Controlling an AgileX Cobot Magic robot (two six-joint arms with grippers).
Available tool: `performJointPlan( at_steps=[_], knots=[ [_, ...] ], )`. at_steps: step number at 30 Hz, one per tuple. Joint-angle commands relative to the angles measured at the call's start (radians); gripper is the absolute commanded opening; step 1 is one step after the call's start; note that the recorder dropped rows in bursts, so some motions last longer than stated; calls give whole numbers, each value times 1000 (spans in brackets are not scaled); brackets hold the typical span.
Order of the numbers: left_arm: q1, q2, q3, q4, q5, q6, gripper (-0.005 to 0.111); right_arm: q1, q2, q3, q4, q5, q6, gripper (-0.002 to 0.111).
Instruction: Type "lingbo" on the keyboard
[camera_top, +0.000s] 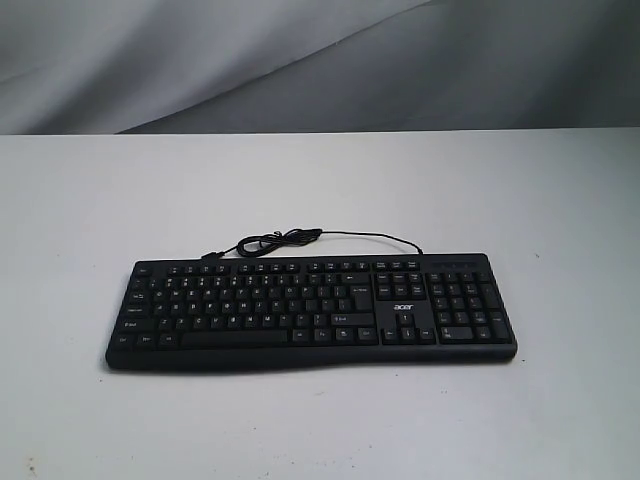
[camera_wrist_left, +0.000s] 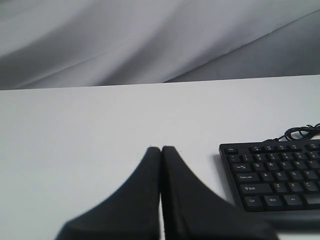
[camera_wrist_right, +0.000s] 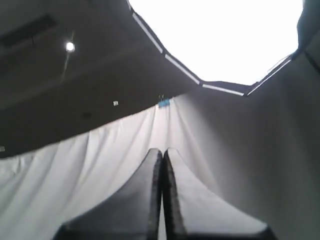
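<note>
The black keyboard (camera_top: 311, 310) with white legends and an acer logo lies flat on the white table, its thin cable (camera_top: 290, 240) coiled just behind it. Neither arm shows in the exterior view. In the left wrist view my left gripper (camera_wrist_left: 161, 149) is shut with nothing in it, over bare table, apart from the keyboard's Esc-Ctrl end (camera_wrist_left: 272, 175). In the right wrist view my right gripper (camera_wrist_right: 162, 150) is shut and empty, pointing up at a white curtain and the ceiling; no keyboard shows there.
The white table (camera_top: 320, 190) spreads all round the keyboard, with its far edge against a grey draped backdrop (camera_top: 300, 60). A bright ceiling panel (camera_wrist_right: 220, 35) and a white curtain (camera_wrist_right: 100, 165) fill the right wrist view.
</note>
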Motion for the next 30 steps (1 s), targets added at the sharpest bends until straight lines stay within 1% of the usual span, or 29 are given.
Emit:
performJointPlan(
  at_steps=[1,3,4,7,8,9,11,14,15,16,17,18,19,22,24,25,28,30],
  knots=[
    [2,-3,4,-8,-5,-4,1,-7,284,-403,-321,467,-2,0],
    [2,-3,4,-8,-5,-4,1,-7,397,-588,-437,720,-47,0],
    [2,-3,4,-8,-5,-4,1,-7,457,-703,-446,852,-123,0],
    [2,-3,4,-8,-5,-4,1,-7,628,-930,-390,1171,-476,0],
    [2,-3,4,-8,-5,-4,1,-7,678,-990,-339,1251,-593,0],
    [2,-3,4,-8,-5,-4,1,-7,715,-1030,-293,1311,-664,0],
    [2,-3,4,-8,-5,-4,1,-7,797,-1097,-187,1388,-813,0],
    [2,-3,4,-8,-5,-4,1,-7,890,-1114,33,1468,-1056,0],
    [2,-3,4,-8,-5,-4,1,-7,961,-1093,162,1524,-1195,0],
    [2,-3,4,-8,-5,-4,1,-7,991,-1074,202,1526,-1230,0],
    [2,-3,4,-8,-5,-4,1,-7,1072,-1028,281,1505,-1264,0],
    [2,-3,4,-8,-5,-4,1,-5,1117,-1008,306,1492,-1281,0],
    [2,-3,4,-8,-5,-4,1,7,1210,-952,355,1463,-1339,0],
    [2,-3,4,-8,-5,-4,1,69,1379,-863,367,1368,-1452,0],
    [2,-3,4,-8,-5,-4,1,168,1519,-860,463,1309,-1587,0],
    [2,-3,4,-8,-5,-4,1,200,1546,-868,516,1292,-1634,0],
    [2,-3,4,-8,-5,-4,1,359,1579,-873,725,1255,-1830,0],
    [2,-3,4,-8,-5,-4,1,447,1579,-873,782,1245,-1885,0]
  ],
)
